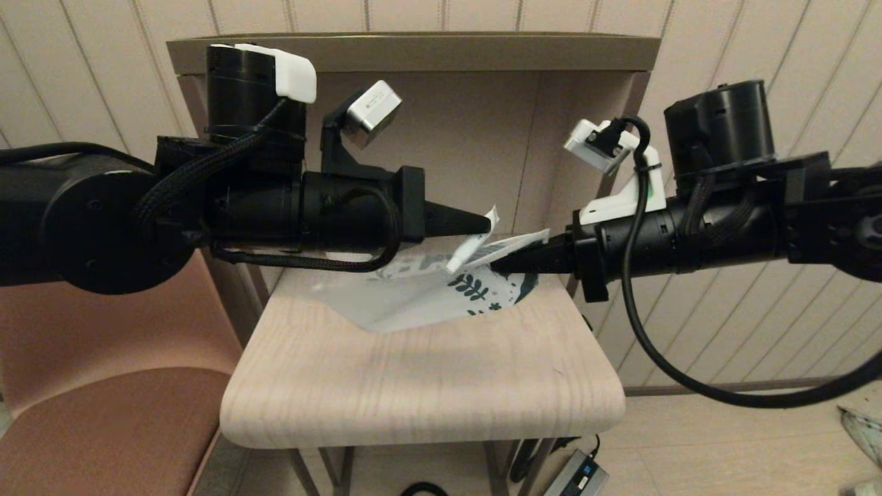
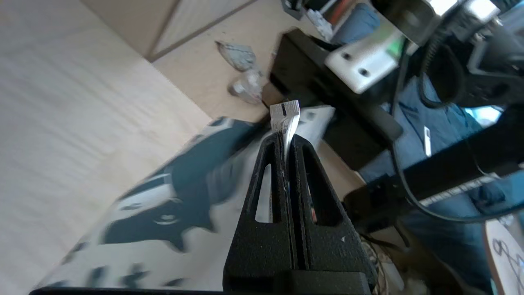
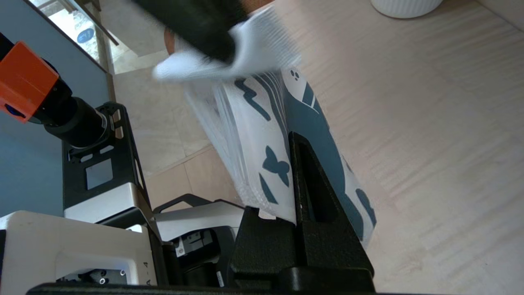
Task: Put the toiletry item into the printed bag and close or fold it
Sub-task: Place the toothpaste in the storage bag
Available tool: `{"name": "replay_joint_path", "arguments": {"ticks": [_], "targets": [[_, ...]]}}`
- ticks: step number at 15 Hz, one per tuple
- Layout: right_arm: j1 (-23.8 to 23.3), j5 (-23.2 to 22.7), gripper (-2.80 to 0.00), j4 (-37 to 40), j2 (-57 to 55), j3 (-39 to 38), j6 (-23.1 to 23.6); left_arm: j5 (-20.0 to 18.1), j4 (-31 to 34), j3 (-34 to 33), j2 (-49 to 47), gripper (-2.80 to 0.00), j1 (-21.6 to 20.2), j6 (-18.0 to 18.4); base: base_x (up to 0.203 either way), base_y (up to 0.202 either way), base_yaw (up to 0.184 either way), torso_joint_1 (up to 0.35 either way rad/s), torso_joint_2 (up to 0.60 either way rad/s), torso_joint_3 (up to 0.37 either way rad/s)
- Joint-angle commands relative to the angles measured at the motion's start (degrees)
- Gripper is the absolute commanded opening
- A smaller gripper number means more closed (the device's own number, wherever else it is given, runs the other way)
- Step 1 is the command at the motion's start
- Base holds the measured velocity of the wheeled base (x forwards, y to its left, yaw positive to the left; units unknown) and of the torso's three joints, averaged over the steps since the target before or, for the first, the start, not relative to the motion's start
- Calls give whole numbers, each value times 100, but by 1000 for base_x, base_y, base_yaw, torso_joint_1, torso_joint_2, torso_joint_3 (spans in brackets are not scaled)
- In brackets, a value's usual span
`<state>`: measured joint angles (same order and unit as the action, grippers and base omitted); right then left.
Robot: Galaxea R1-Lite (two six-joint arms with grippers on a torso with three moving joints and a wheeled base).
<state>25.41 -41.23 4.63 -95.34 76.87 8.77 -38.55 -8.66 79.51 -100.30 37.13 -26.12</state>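
- the pale wooden table [image 1: 427, 386] fills the middle of the head view, with a brown cushioned seat [image 1: 103, 386] at the robot's left.
- the left arm reaches in from the left and the right arm from the right; their tips nearly meet above the far part of the table.
- the printed bag [image 1: 441, 293] is lifted at its right end, with its clear lower end trailing down onto the table.
- the right gripper [image 1: 510, 260] has its fingers pressed together on the bag's printed edge, and the bag hangs out from between them.
- the left gripper [image 1: 482, 222] is pinching the toiletry item [image 1: 472, 248] by its flat crimped end; the tube slants down, cap end at the bag's raised edge.
- a ribbed white mug [image 3: 405, 5] stands on the table, just behind the bag.
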Motion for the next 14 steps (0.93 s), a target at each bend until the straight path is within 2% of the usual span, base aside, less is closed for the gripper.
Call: {"name": "replay_joint_path", "arguments": {"ticks": [1, 5, 7, 9, 12, 14], "targets": [[0, -26, -280, 3, -11, -15, 11, -12, -13, -38, 37, -280, 49, -7, 0, 0, 0, 0, 0, 0], [0, -26, -280, 3, -11, -111, 20, 54, -140, 221, 55, -280, -2, 9, 0, 0, 0, 0, 0, 0], [5, -29, -280, 29, -2, -111, 29, 37, -221, 232, 80, -280, -134, 229, 0, 0, 0, 0, 0, 0], [8, -34, -280, 57, 3, -120, 38, 16, -355, 232, 79, -280, -246, 797, 0, 0, 0, 0, 0, 0], [38, -52, -280, 416, 24, -50, 61, 37, -596, 167, 27, -280, -275, 1844, 0, 0, 0, 0, 0, 0], [61, -51, -280, 430, 49, 8, 64, 109, -643, 25, 29, -280, -333, 2340, 0, 0, 0, 0, 0, 0]]}}
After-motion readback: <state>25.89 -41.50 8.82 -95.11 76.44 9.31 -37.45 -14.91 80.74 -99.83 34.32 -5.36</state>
